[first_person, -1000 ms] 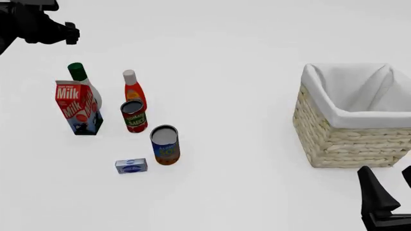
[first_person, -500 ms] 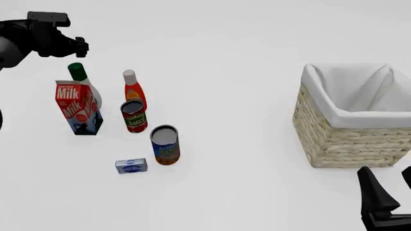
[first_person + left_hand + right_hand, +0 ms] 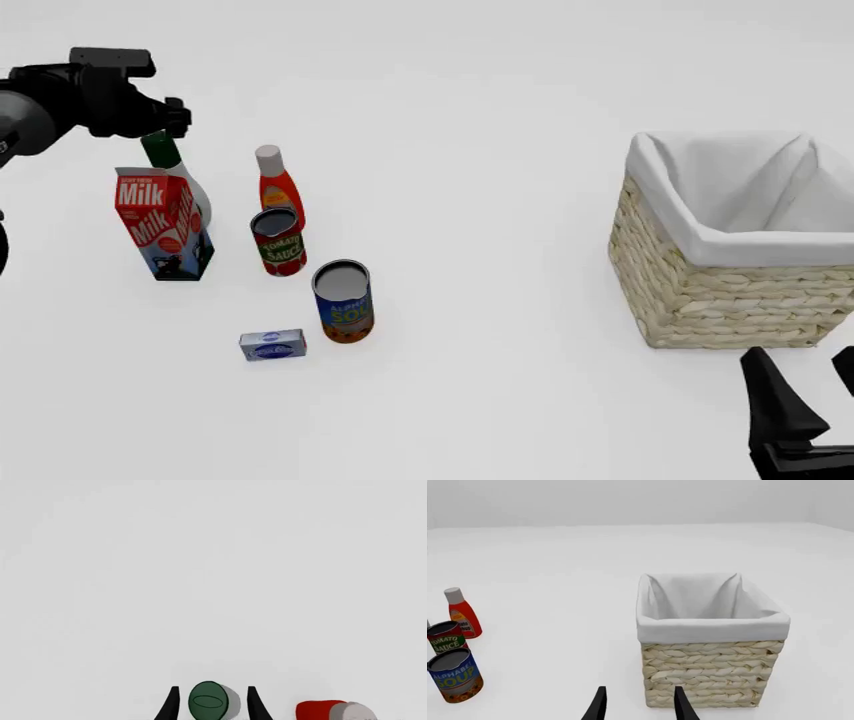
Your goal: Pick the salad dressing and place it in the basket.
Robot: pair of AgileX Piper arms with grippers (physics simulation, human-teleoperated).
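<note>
White table, salad dressing half-hidden

My black left gripper frames the salad dressing's dark green cap. Nearby: red-and-white milk carton, orange-red bottle capped white, green-labelled tomato sauce can, blue-and-orange soup can. The straw-coloured woven basket has white lining.

Milk carton pressed against the dressing at its 7 o'clock, ketchup bottle near at 3 o'clock with two cans beyond, open table at 12 o'clock, wide bare stretch toward the basket, its mouth unobstructed
</note>
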